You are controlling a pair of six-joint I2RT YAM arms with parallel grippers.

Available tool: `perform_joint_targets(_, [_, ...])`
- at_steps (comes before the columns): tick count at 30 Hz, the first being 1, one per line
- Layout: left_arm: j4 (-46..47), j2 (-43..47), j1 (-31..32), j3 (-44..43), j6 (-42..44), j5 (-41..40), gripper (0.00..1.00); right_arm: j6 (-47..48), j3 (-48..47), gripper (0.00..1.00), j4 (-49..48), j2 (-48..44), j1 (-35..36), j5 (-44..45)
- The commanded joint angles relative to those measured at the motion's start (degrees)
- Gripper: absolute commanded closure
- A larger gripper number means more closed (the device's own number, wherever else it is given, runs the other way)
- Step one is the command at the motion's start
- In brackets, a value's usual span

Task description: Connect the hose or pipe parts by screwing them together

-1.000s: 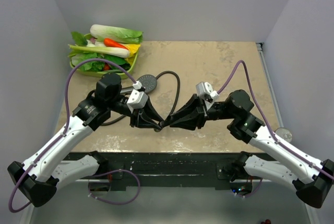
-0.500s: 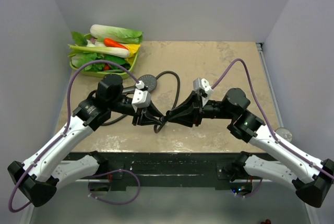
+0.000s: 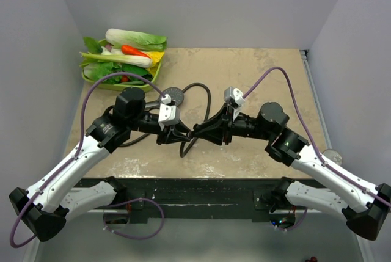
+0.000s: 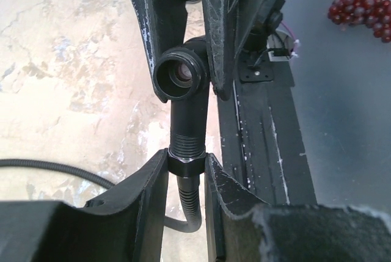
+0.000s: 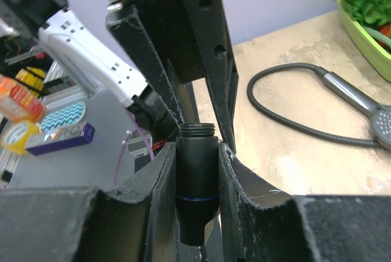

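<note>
Table (image 3: 263, 72): one, tan and mottled, under both my hands.
Hands: two, fingertips meeting above the near middle of the table.
Basket (image 5: 357, 33): one, green, full of leafy vegetables, well beyond my left hand.
Hose (image 4: 189, 204): one, dark, looping from my left hand out across the table.
Shower head (image 3: 173, 97): one, face up on the table just behind my left hand.
Left hand (image 4: 186, 158): narrowed, clamped on the hose's end nut (image 4: 186, 165).
Right hand (image 5: 197, 149): narrowed, clamped around one short black pipe piece (image 5: 197, 170), whose thread sits right at the nut.
Writing: a box (image 5: 58, 137) beside my right hand has print too blurred to read.
In the way: each hand's fingers hide part of the joint.
</note>
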State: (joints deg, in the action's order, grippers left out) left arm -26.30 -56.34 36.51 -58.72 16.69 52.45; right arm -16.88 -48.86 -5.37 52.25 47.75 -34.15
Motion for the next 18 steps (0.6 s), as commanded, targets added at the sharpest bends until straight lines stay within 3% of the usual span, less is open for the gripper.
perform_joint_targets(1, [8.5,0.2,0.1,-1.3,0.6,-8.2,1.0,-4.6,0.2,1.0,1.7,-0.1,2.4,3.7])
perform_joint_targets(18, [10.0,0.3,0.1,0.4,1.8,-18.5,1.0,-19.2,2.4,1.0,-0.1,-0.1,3.7,14.4])
